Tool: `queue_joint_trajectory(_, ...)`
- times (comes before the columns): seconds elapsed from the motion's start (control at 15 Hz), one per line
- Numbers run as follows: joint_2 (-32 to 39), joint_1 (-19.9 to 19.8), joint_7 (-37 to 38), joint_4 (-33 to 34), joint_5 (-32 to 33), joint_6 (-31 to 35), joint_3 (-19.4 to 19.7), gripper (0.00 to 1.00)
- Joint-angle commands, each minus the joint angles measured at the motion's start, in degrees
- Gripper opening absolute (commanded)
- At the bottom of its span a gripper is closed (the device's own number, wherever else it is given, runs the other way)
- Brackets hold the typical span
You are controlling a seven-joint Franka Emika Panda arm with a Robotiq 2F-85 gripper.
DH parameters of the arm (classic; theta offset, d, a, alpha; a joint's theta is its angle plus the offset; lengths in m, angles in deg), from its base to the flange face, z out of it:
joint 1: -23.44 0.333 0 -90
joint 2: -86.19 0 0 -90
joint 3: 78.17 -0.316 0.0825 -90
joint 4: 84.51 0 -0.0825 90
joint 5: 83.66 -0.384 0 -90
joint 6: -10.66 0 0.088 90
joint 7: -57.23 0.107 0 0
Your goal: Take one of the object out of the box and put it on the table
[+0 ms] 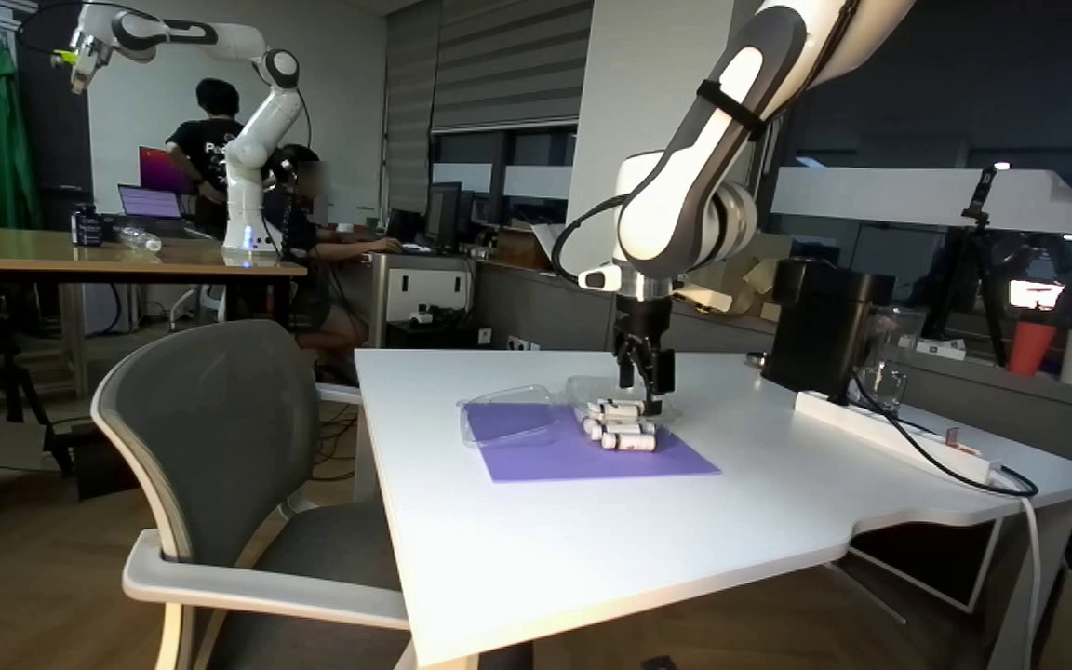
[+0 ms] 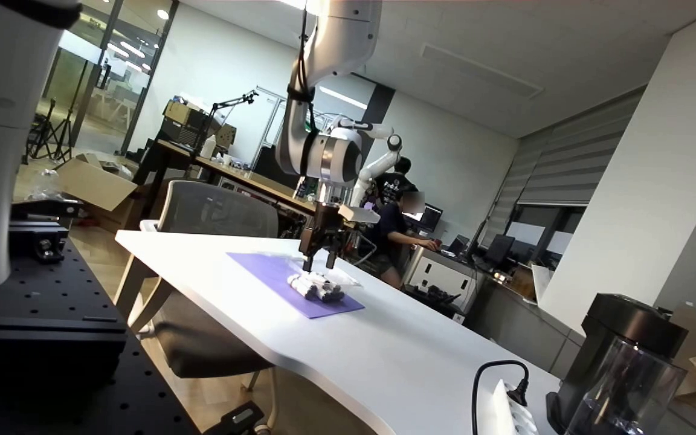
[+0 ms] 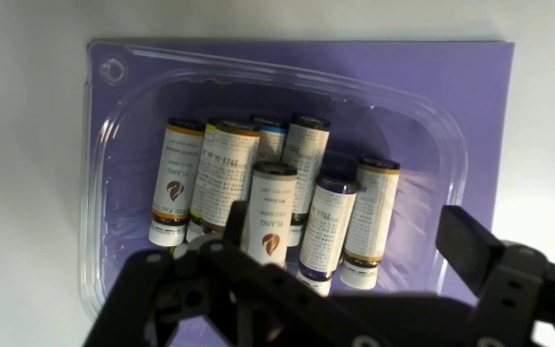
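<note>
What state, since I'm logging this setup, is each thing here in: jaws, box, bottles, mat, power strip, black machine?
Jaws: open, holding nothing.
Box: open.
Bottles: lying piled inside, capped where that end shows.
Purple mat: lying flat.
Power strip: black plug inserted.
Black machine: on or off unclear.

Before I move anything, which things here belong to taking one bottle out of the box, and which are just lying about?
For the job:
claw, open
small labelled bottles
clear plastic box, holding them
white table, for setting one down

Just lying about:
purple mat, under the box
black appliance
white power strip
grey chair
</note>
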Motion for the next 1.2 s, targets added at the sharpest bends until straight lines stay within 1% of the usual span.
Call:
queue_joint_trajectory(0.0, 2.0, -0.5, -0.7, 2.2, -0.6, 1.2, -0.5, 1.0)
queue_joint_trajectory(0.47, 4.0, -0.5, -0.7, 3.7, -1.0, 2.9, -0.8, 0.99)
queue_joint_trajectory(0.53, 4.4, -0.6, -0.9, 4.0, -1.0, 3.0, -0.9, 0.75)
queue_joint_trajectory(0.6, 4.7, -0.5, -0.8, 4.2, -1.0, 3.1, -0.8, 0.74)
queue_joint_trajectory(0.67, 5.1, -0.5, -0.8, 4.5, -0.9, 3.0, -0.8, 0.7)
queue_joint_trajectory(0.73, 5.3, -0.5, -0.8, 4.7, -0.9, 3.0, -0.8, 0.61)
queue_joint_trajectory(0.93, 5.9, -0.5, -0.8, 5.4, -1.0, 3.2, -0.8, 0.39)
queue_joint_trajectory(1.13, 6.0, -0.5, -0.7, 5.5, -1.0, 3.3, -0.8, 0.19)
